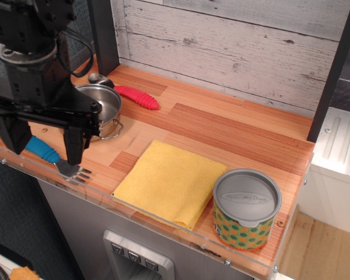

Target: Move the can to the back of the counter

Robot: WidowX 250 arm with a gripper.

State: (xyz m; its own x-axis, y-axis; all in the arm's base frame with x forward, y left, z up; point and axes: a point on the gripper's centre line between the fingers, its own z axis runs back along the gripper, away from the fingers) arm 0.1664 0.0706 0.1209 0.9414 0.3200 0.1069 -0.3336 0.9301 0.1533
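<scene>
The can (247,209), short and wide with a grey metal lid and a yellow-orange label with green dots, stands upright at the front right of the wooden counter (221,125), close to the clear plastic front edge. My gripper (42,143) hangs at the far left of the counter, over the front left corner, far from the can. Its two black fingers (74,143) point down, spread apart with nothing between them. A whitewashed plank wall (233,46) backs the counter.
A yellow folded cloth (169,182) lies just left of the can. A shiny steel pot (100,108) stands behind my gripper. A red-handled spoon (134,96) lies at the back left. A blue-handled fork (55,158) lies under my gripper. A dark post (333,70) stands at the right.
</scene>
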